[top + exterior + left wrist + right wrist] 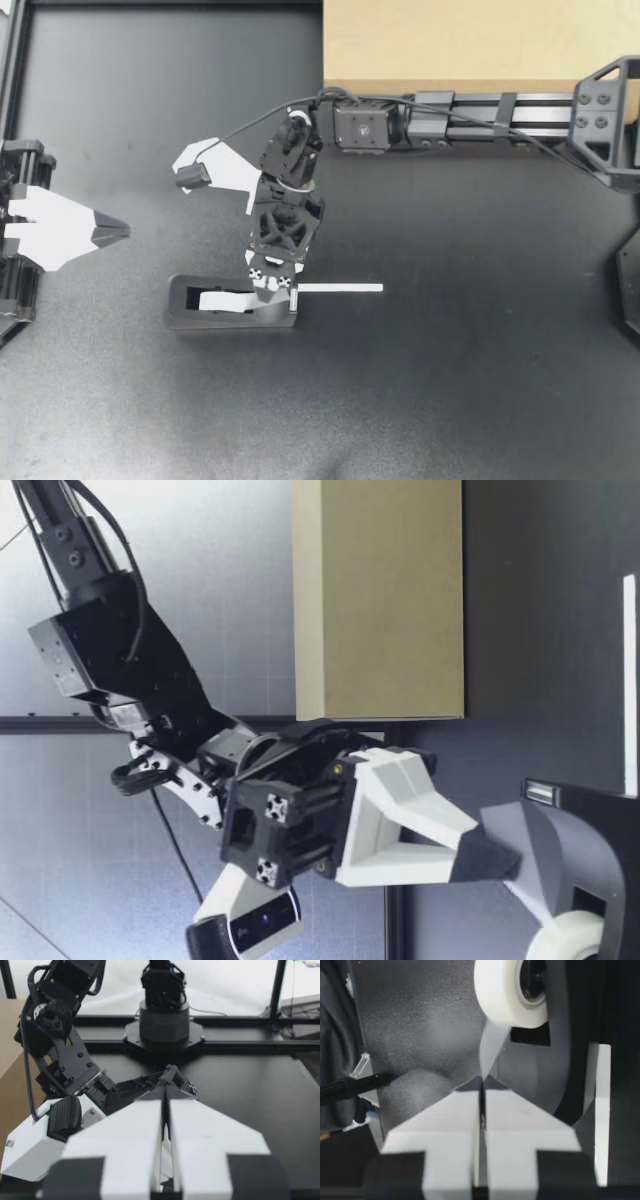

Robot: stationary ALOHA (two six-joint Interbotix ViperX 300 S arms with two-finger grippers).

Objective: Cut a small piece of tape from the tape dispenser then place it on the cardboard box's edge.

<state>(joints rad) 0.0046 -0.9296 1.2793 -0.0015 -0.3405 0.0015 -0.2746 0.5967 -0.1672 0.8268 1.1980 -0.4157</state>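
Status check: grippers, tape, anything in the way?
Right gripper shut on tape end at dispenser, uncut. Left gripper shut, empty, clear. Nothing blocking cardboard box.

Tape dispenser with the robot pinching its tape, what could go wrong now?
My right gripper pinches the tape only at its fingertips, so the strip might slip out when pulled. Nothing holds the tape dispenser down: my left gripper sits shut, well away from it, so a pull may drag or tip it instead of cutting.

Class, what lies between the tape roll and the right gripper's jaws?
A strip of tape runs from the tape roll to the right gripper, jaws shut on it; the right wrist view shows it.
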